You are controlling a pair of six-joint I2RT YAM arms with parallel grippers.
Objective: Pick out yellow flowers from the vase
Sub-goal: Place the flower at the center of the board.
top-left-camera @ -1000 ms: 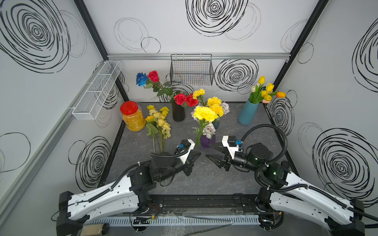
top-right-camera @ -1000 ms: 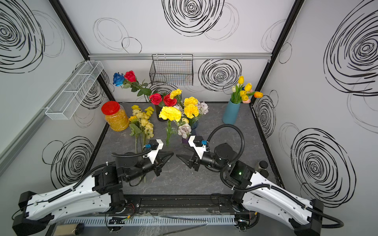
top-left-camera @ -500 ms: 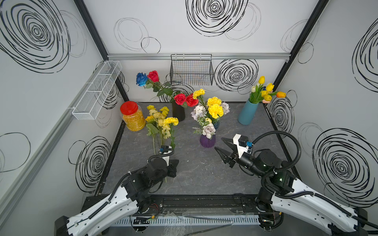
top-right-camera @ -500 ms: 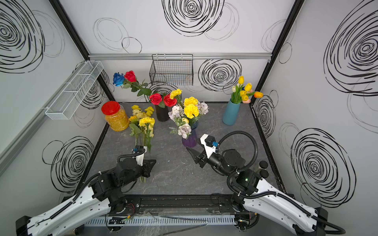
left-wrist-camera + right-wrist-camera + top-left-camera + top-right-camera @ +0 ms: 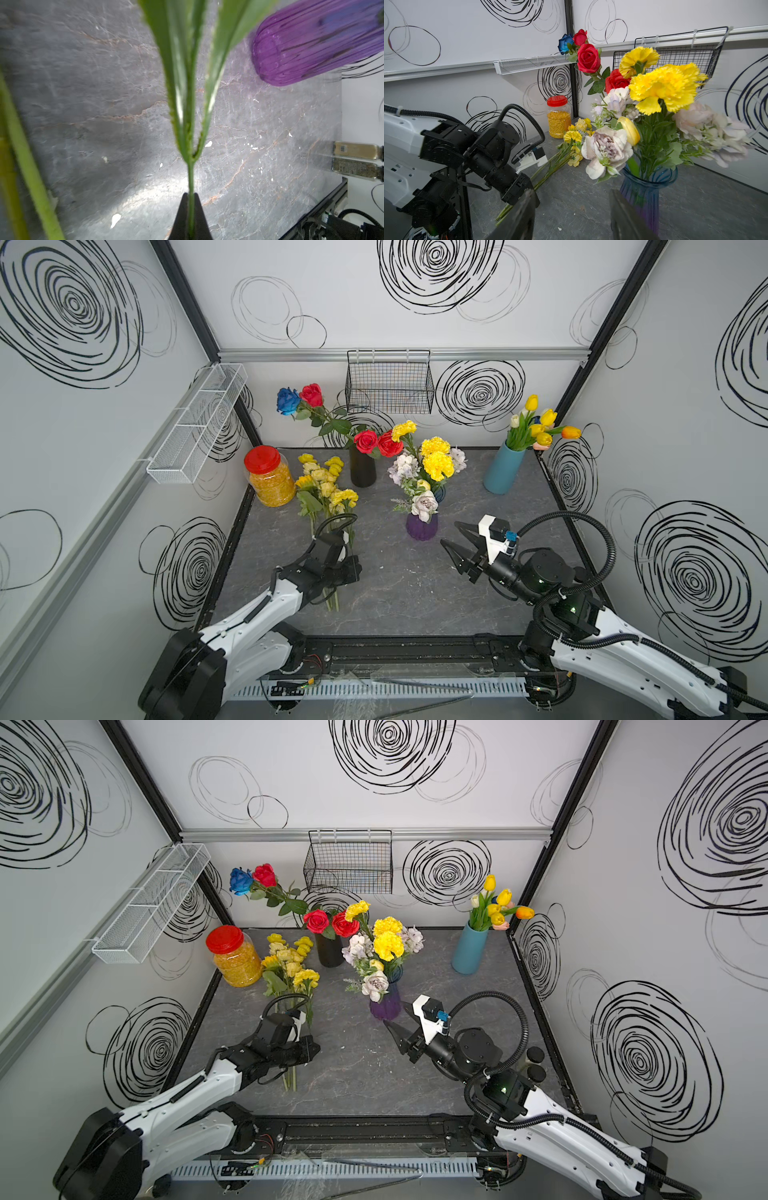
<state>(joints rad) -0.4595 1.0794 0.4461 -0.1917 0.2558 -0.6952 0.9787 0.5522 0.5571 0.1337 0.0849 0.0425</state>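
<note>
Red-lidded jar [image 5: 269, 479] of yellow grains, hanging black wire basket [image 5: 388, 383], white mesh tray [image 5: 195, 425]

You've got a grey marble-look tabletop [image 5: 395, 585]. Standing on it: red-lidded jar [image 5: 270, 481] back left, black vase [image 5: 363, 472], purple glass vase [image 5: 421, 526] mid-table, teal vase [image 5: 500, 472] back right. Yellow flowers [image 5: 328, 489] lie flat beside the jar. Two dark-capped bottles [image 5: 535, 1054] at the right edge.

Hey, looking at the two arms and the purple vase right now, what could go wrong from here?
1. The left gripper pinches a thin green stem only at its jaw tips; the flower may slip or swing as it is laid on the yellow pile.
2. The open right gripper sits close to the purple vase; tugging a yellow carnation packed among pale blooms might tip the vase or drag those out.
</note>
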